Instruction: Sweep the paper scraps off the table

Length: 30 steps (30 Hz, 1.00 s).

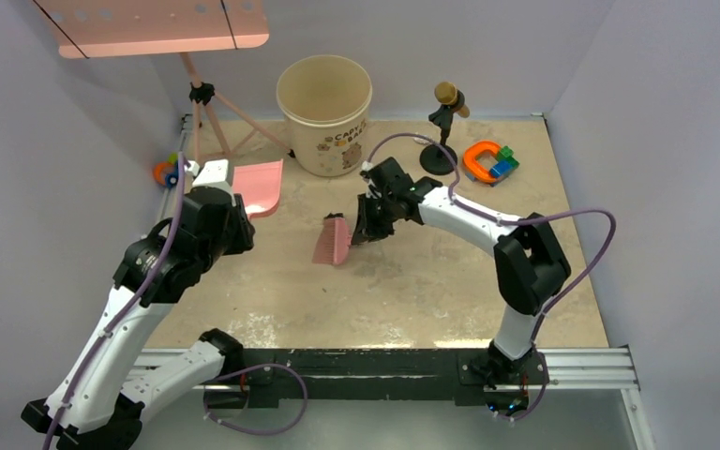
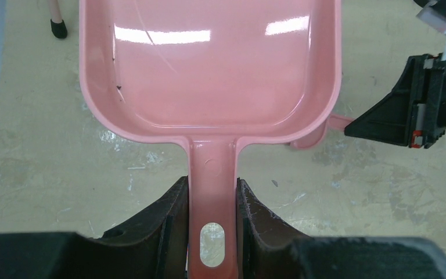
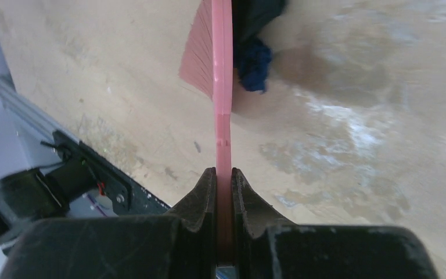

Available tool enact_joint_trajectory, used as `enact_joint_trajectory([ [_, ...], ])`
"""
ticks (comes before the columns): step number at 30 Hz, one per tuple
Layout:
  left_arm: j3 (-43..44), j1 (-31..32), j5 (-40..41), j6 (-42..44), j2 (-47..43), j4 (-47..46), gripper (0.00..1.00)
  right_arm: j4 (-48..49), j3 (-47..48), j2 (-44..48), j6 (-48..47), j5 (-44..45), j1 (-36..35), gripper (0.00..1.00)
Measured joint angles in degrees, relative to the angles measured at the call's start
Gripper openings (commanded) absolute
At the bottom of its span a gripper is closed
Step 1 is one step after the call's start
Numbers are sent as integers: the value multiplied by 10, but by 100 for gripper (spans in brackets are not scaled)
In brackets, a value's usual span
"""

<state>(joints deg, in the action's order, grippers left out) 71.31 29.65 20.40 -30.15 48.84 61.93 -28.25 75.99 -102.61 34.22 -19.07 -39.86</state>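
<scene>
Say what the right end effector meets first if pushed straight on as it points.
Its held brush leads; the bristles would likely press into the table beside the dark blue paper scrap, though depth is unclear.

2 of the paper scraps clearly in sight: a dark blue crumpled wad, small, and a blackish-green one beside it, lying ahead and slightly right of the right hand, against the pink brush held there. Resting on the tabletop: flat, beige, speckled, with pale scuffed patches around the hand.
</scene>
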Motion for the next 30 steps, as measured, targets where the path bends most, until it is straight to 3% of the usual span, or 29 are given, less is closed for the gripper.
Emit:
enact_joint_trajectory([
  [6,-18,0,5,0,-2,-4,0,-81,16,38,39,118,43,0],
  [11,-28,0,5,0,-3,-8,0,-181,-5,166,49,255,66,0],
  [15,-30,0,5,6,-9,-10,0,-180,-24,214,57,287,65,0],
  [23,-36,0,7,14,-33,-10,0,-6,-149,396,72,341,66,0],
  [26,-42,0,7,14,-44,-10,0,75,-150,379,85,373,66,0],
  [30,-55,0,6,14,-57,-9,0,149,-112,290,135,408,68,0],
])
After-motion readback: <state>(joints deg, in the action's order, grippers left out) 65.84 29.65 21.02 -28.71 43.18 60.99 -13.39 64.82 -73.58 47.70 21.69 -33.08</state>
